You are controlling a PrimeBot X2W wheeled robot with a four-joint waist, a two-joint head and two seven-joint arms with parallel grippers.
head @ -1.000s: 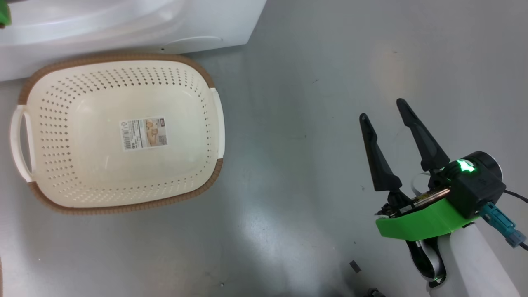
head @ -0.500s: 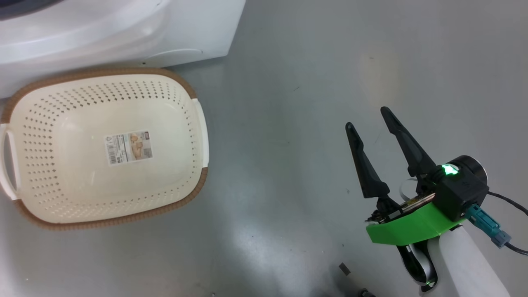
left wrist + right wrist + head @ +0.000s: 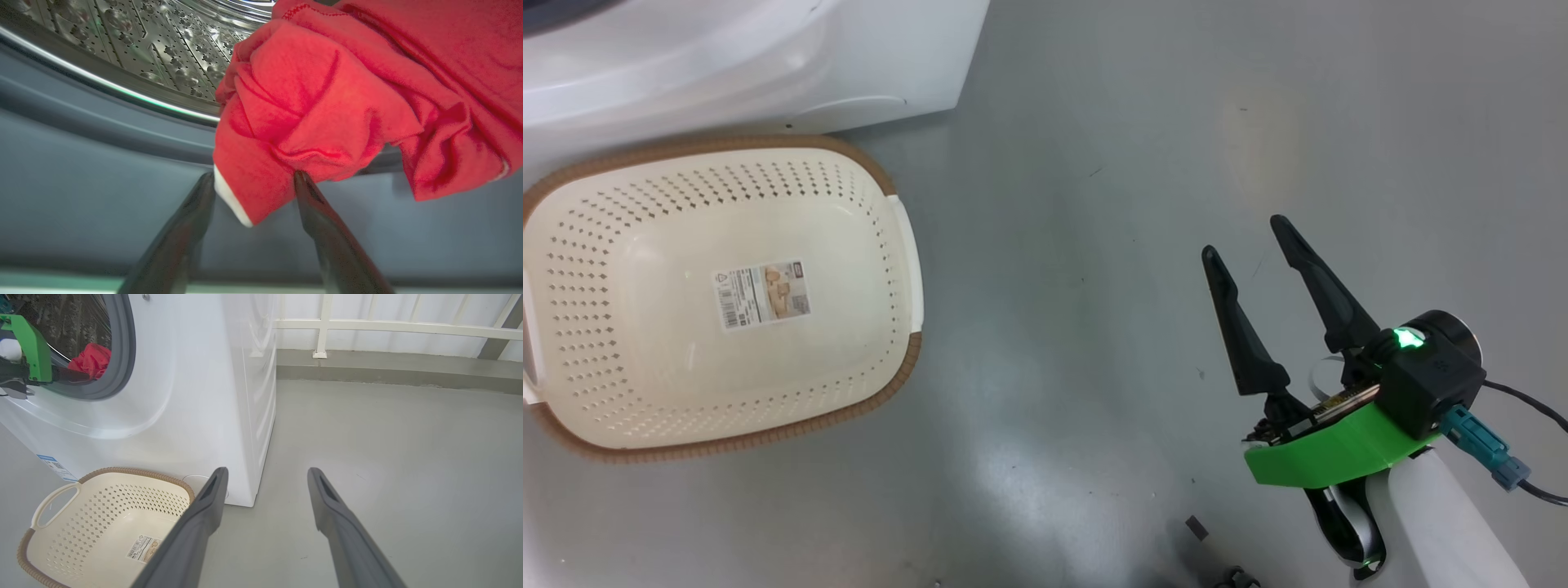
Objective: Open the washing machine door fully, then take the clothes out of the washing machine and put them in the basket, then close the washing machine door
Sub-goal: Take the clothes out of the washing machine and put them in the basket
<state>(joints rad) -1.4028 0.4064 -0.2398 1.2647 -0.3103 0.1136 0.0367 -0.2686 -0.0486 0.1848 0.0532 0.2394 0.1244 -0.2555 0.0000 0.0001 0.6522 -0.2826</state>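
L gripper (image 3: 254, 176) is at the mouth of the washing machine (image 3: 196, 396), jaws spread wide. A fold of the clothes (image 3: 327, 106), red w/ a white trim edge, sits right in the gap btwn the two fingertips. The white edge touches one finger and red cloth touches the other. No squeeze shows on the fabric, so the jaws stand around it, not clamped.

The rest of the clothes is a bunched red heap at the front lip of the steel drum (image 3: 163, 41), spilling out over the grey rubber ring (image 3: 102, 163). In the R wrist view the heap shows as a red lump low in the round opening, w/ the L gripper's green mount (image 3: 28, 351) just beside it.

R gripper (image 3: 1243, 237) hangs over bare floor (image 3: 1094, 245), well apart from the machine & the basket (image 3: 727, 145). Its jaws are wide w/ nothing btwn them, fingers aimed roughly toward the machine's near corner.

The basket stands upright on the floor, one long side just beside the machine's front base, near that same corner. A label sticker (image 3: 761, 294) lies mid-bottom inside it. A blue label (image 3: 51, 461) sits low on the machine's front, by the basket's handle. A white railing (image 3: 388, 326) runs along the floor's far edge.
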